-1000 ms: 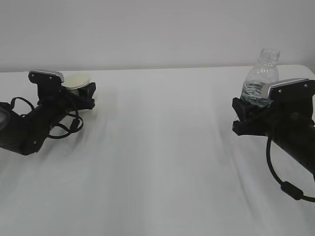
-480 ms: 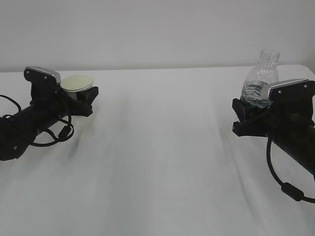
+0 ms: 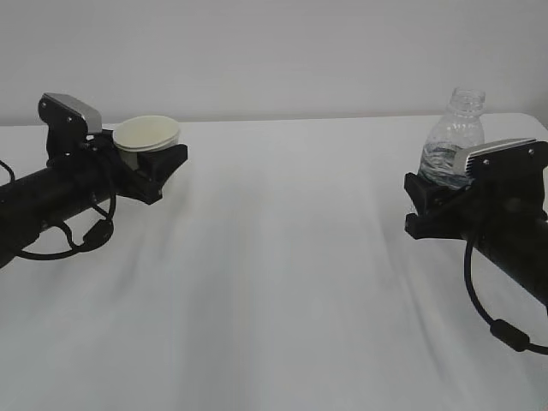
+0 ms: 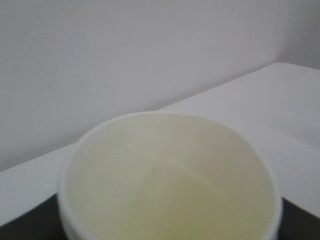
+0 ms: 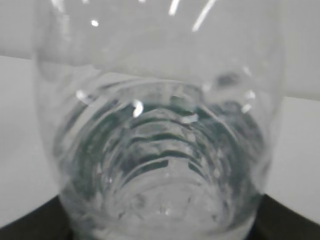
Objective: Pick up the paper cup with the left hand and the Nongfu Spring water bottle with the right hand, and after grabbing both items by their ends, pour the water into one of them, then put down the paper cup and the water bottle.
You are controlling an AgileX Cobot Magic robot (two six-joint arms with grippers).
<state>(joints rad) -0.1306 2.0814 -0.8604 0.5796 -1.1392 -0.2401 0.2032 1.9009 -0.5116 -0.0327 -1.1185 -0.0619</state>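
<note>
Left hand (image 3: pixel 158 167) is pinching the paper cup (image 3: pixel 147 137) low down, w/ the cup mouth tipped a bit back toward the hand. Cup looks lifted off the table, far left of the bottle. Inside looks empty in the left wrist view.

Right hand (image 3: pixel 428 201) is pinching the Nongfu Spring water bottle (image 3: pixel 454 141) near its bottom, bottle standing straight, no cap. Some water (image 5: pixel 160 165) sits low in it. Can't tell if the bottle base is off the table.

Next bit, I think: bring both toward each other. Keep the cup level so it can catch water. Lift the bottle higher than the cup, put its neck over the cup mouth, then tip slow so nothing spills. Don't squeeze harder, the cup is soft.
</note>
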